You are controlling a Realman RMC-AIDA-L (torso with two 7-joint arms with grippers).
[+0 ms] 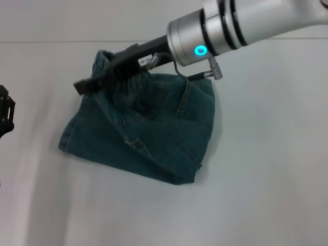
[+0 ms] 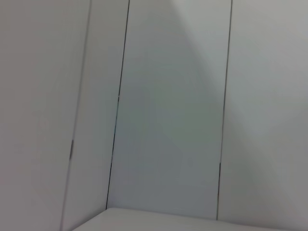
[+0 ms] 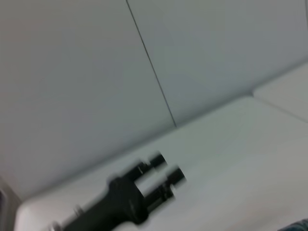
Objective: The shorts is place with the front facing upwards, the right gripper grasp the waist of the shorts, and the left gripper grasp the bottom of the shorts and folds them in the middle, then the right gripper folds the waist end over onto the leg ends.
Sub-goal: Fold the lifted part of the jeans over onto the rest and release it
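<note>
The blue denim shorts [image 1: 154,128] lie folded in a bundle in the middle of the white table [image 1: 266,169]; a pocket seam faces up, and the gathered waist edge [image 1: 104,57] is bunched at the far left corner. My right arm reaches in from the upper right, and its black right gripper [image 1: 84,84] hangs over the shorts' far left part, just in front of the waist edge. It is open and holds no cloth. My left gripper [image 1: 4,110] sits at the table's left edge, away from the shorts. In the right wrist view the left gripper [image 3: 167,168] stands open, holding nothing.
The left wrist view shows only pale wall panels [image 2: 168,120] and a strip of table. A sliver of denim [image 3: 299,225] shows at the corner of the right wrist view.
</note>
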